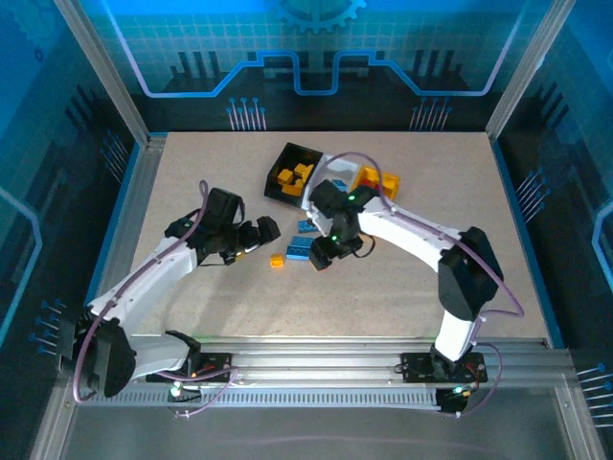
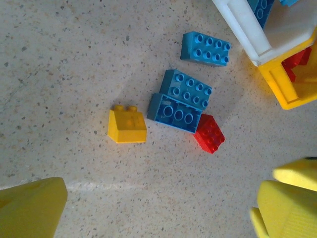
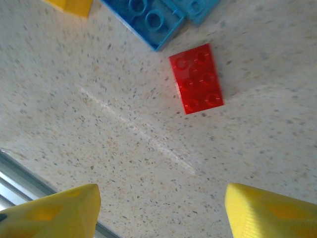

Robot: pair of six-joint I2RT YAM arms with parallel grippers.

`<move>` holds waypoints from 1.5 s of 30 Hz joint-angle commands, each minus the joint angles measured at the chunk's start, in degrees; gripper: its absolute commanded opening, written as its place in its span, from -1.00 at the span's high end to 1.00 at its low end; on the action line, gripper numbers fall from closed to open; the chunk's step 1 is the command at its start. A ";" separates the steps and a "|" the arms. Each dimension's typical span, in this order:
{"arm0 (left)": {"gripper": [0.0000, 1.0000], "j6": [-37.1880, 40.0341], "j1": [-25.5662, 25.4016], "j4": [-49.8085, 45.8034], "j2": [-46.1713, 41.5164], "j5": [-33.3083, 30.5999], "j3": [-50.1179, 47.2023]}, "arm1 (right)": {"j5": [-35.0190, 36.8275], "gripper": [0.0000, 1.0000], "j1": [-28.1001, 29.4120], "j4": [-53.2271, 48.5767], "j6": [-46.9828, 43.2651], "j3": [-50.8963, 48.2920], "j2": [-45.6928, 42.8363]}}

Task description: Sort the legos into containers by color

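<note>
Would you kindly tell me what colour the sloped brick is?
Yellow; the sloped brick shows best in left wrist view.

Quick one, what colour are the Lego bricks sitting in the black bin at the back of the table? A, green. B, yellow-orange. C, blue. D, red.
B: in the top view the black bin holds a cluster of yellow-orange bricks.
</note>
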 commanded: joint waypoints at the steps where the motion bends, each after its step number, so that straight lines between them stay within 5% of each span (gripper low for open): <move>1: -0.98 -0.69 0.00 -2.58 -3.41 -0.90 -2.45 | 3.59 -0.38 2.65 -0.67 -2.58 1.51 3.88; 20: -0.98 -1.66 2.41 -8.38 -15.49 -1.42 -9.63 | 10.50 -0.35 4.59 -0.55 -3.64 8.44 15.19; 45: -0.98 -1.69 3.90 -7.80 -14.81 -0.73 -9.63 | 14.08 -0.34 -0.15 -0.20 -5.43 10.73 19.38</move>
